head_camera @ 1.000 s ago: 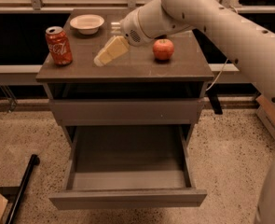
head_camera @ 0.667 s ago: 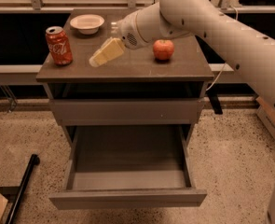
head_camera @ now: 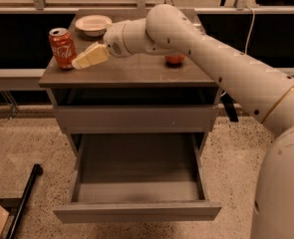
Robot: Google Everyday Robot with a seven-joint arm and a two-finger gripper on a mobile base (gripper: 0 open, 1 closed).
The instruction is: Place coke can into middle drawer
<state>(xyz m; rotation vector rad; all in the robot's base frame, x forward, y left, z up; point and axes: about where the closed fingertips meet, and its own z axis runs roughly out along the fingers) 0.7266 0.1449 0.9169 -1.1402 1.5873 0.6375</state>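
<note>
The coke can (head_camera: 62,48), red with white script and a silver top, stands upright at the left edge of the cabinet top (head_camera: 131,73). My gripper (head_camera: 81,61), with cream-coloured fingers, reaches in from the right and its tips sit just right of the can's lower half, close to it or touching. The middle drawer (head_camera: 136,183) is pulled wide open below, its flat grey floor bare. The white arm crosses the cabinet top.
A white bowl (head_camera: 92,24) sits at the back left of the cabinet top. A red apple (head_camera: 175,59) is mostly hidden behind the arm. A shut shallower drawer front (head_camera: 135,118) is above the open one. A black pole (head_camera: 22,198) lies on the floor at left.
The gripper has moved left across the cabinet top, from between the bowl and the apple to right beside the can. The arm now covers most of the apple.
</note>
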